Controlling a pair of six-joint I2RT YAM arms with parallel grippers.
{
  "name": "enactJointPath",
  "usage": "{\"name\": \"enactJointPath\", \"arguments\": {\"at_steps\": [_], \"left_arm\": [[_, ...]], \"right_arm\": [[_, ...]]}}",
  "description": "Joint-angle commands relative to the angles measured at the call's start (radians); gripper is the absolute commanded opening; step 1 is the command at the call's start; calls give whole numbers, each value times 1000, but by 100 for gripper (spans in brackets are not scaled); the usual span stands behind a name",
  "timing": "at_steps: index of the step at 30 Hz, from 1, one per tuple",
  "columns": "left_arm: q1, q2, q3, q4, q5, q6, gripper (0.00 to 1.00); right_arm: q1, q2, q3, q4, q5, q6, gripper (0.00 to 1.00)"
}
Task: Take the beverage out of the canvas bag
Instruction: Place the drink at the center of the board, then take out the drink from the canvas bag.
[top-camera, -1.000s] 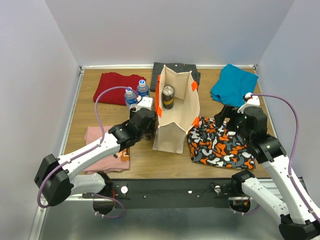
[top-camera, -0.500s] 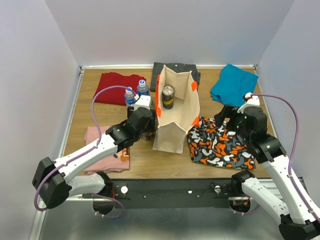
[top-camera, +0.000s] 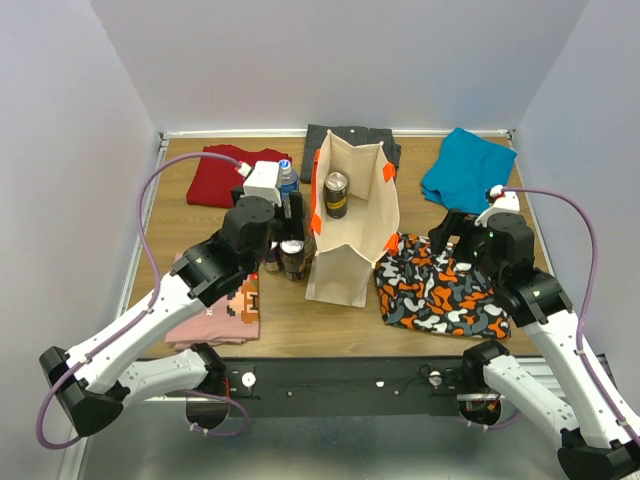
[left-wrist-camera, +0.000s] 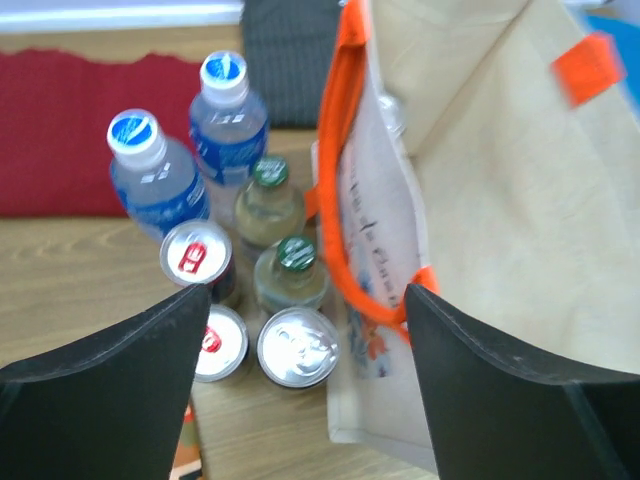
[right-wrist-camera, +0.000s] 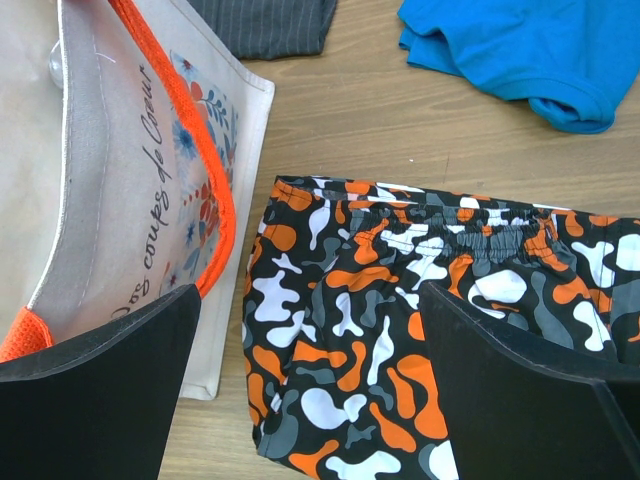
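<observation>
Beverage: a dark can with a silver top is standing upright inside the canvas bag, toward its far left part and below the rim.
Canvas bag: it is standing open at mid-table, taller than the can. Its orange-trimmed cloth walls are looking soft, so I am expecting them to give and shift if I brush them.
Handling: I am judging the can to be stiff, smooth and a little slippery, and heavy if it is full. It should not crush under a firm squeeze.
Where to hold: I am planning to come straight down through the bag's mouth and close across the round body just under the top rim.
Left gripper: my fingers are spread apart and carrying nothing. They are hanging over the cluster of drinks already standing on the table just left of the bag.
Right gripper: my fingers are gaping wide and empty, hovering over the patterned shorts just right of the bag.
Hidden: the bag's walls are covering part of the bag floor, so I cannot tell whether other drinks are sitting inside. My left wrist view is giving only a blurred pale glimpse past the orange rim, and the can's label is unreadable.
</observation>
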Motion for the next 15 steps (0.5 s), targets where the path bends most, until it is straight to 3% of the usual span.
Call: {"name": "enactJointPath", "arguments": {"at_steps": [1,8,15], "left_arm": [[-5,16,114,-20,163,62,95],[-13,136,295,-35,397,141,99],[-16,404,495,-100,517,216,99]], "right_arm": [[0,-2,-12,19,5,-1,99],[1,-14,-12,17,6,2,99],[0,-31,-21,19,-8,19,99]]}}
